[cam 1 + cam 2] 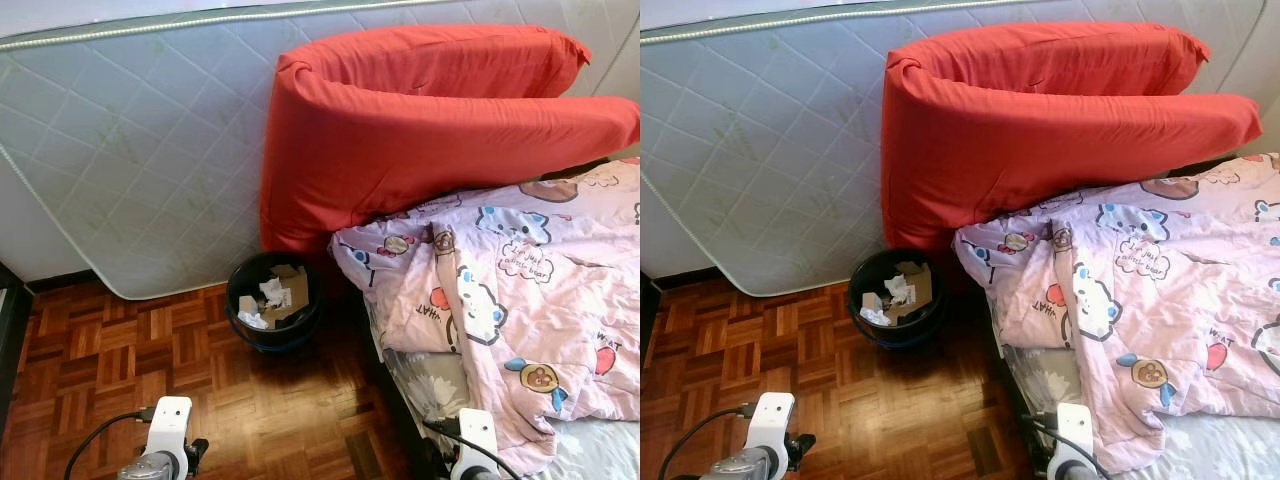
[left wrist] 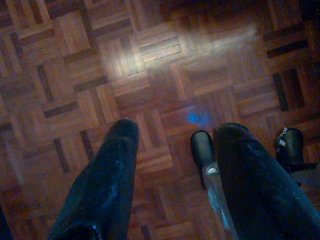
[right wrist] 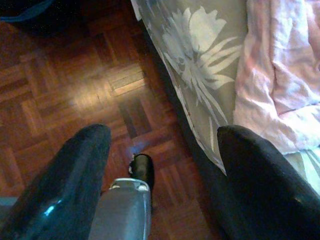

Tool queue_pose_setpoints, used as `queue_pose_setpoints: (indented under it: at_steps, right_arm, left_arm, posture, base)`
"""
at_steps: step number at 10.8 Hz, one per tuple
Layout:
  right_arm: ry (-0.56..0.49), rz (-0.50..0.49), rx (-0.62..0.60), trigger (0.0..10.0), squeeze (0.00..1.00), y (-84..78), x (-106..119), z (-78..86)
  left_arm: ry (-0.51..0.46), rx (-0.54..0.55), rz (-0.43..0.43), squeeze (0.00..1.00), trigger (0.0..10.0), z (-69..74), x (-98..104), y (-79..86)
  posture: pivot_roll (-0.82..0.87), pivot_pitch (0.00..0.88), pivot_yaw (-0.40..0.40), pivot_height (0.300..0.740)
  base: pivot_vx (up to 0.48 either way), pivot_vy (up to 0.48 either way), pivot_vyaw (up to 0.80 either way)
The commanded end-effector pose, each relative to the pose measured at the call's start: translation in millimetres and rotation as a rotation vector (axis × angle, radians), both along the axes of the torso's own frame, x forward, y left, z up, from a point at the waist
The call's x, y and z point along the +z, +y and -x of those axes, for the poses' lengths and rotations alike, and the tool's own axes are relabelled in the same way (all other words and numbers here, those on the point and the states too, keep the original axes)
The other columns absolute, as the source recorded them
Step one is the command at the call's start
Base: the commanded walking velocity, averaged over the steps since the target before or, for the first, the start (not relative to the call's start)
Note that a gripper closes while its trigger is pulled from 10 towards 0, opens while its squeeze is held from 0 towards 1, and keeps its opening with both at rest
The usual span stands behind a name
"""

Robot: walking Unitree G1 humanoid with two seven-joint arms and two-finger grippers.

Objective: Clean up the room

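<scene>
Blanket (image 1: 520,300) rumpled at bed (image 1: 600,450) foot corner, probably soft, light, floppy; pinch hanging edge. Left gripper (image 2: 172,175), right gripper (image 3: 162,170) both wide, empty.

I am standing in a bedroom of a lived-in home. A quilted mattress (image 1: 120,150) leans upright against the wall, and a big red cushion (image 1: 430,120) slumps against it. To my right is a bed (image 3: 200,65) with a grey flowered sheet, and a rumpled pink cartoon-print duvet (image 1: 520,310) is heaped over it. The floor (image 1: 110,370) is dark wooden parquet in a basket-weave pattern. A small black waste bin (image 1: 272,300) holding crumpled paper and cardboard scraps sits on it, just beside the bed's corner.
</scene>
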State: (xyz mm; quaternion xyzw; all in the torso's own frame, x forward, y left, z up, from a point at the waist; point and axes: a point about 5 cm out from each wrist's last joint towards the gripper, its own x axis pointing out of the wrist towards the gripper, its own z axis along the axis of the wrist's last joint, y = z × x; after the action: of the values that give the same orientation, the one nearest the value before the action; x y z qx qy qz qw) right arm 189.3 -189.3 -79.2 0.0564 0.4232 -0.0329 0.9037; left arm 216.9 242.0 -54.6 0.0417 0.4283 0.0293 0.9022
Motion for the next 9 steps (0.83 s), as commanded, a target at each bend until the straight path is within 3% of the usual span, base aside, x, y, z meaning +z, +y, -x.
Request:
queue_pose_setpoints:
  at_steps: [1,8,9]
  right_arm:
    - [0.027,-0.004,-0.018,10.0,0.0,0.2,-4,8.5]
    - [0.069,-0.024,0.0,10.0,0.0,8.7,-11,19.7]
    - [0.072,-0.021,0.003,10.0,0.0,8.6,-11,19.5]
  left_arm:
    - [0.026,0.014,-0.005,0.0,10.0,8.3,-4,2.3]
    - [0.041,0.014,-0.012,0.0,10.0,15.9,-8,5.5]
    - [0.042,0.027,-0.007,0.0,10.0,16.7,-8,5.6]
  posture:
    - [-0.01,0.079,-0.016,0.74]
    - [0.0,0.058,-0.007,0.74]
    - [0.0,0.056,-0.008,0.74]
  base:
    - [0.0,0.0,0.0]
    - [0.0,0.0,-0.76]
    - [0.0,0.48,-0.77]
